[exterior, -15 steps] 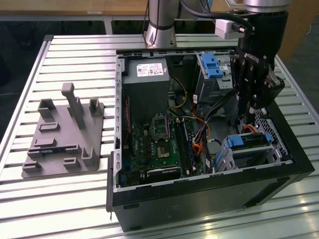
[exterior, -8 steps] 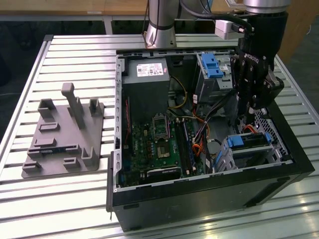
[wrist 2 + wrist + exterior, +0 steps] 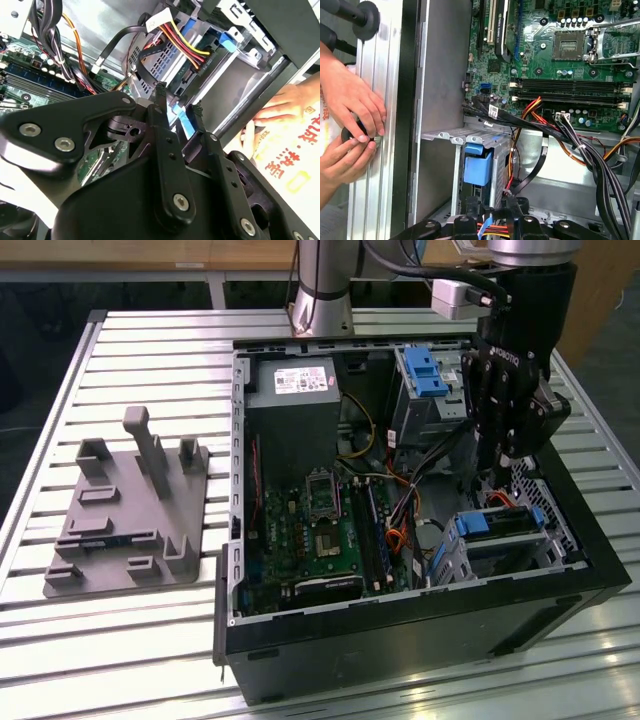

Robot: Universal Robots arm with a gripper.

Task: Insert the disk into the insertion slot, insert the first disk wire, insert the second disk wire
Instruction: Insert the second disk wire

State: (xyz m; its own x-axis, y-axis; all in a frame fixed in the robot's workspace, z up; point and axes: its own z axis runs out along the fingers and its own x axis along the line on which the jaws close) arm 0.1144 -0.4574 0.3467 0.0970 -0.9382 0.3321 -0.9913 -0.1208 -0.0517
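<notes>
The closest thing in the exterior view is the black side of the open computer case point(image 3: 400, 640). The case lies on a silver table point(image 3: 120, 640) made of long metal strips. Just inside that black wall, on the exterior view's right, sits the insertion slot point(image 3: 515, 558). It is a silver metal box with little holes in it. The disk point(image 3: 497, 524) is already in the slot, and its bright blue frame shows at the open end.

The gripper point(image 3: 500, 468) hangs right above the disk, down inside the case. The hand is part open, but I cannot tell if it has hold of anything. In the second wrist view a thin blue strip point(image 3: 182, 120) shows right at its tip. Just past the tip, a bunch of red, yellow and black wires point(image 3: 180, 37) ends in a black plug point(image 3: 200, 64). The plug sits up against the end of the disk.

In the middle of the case, beside the slot, lies the green motherboard point(image 3: 290, 540). Farther back stands a taller grey bay point(image 3: 415, 415) with a blue clip point(image 3: 425, 370) on it. Next to the bay is the grey power supply point(image 3: 295, 410). Behind the case, the arm's silver base point(image 3: 322, 290) stands on the table.

On the exterior view's left, well apart from the case, sits a grey plastic stand point(image 3: 130, 510) with posts sticking up.

In the first wrist view, one hand point(image 3: 352, 97) and the other hand point(image 3: 342, 157) of a person rest on the table, just outside the case wall.
</notes>
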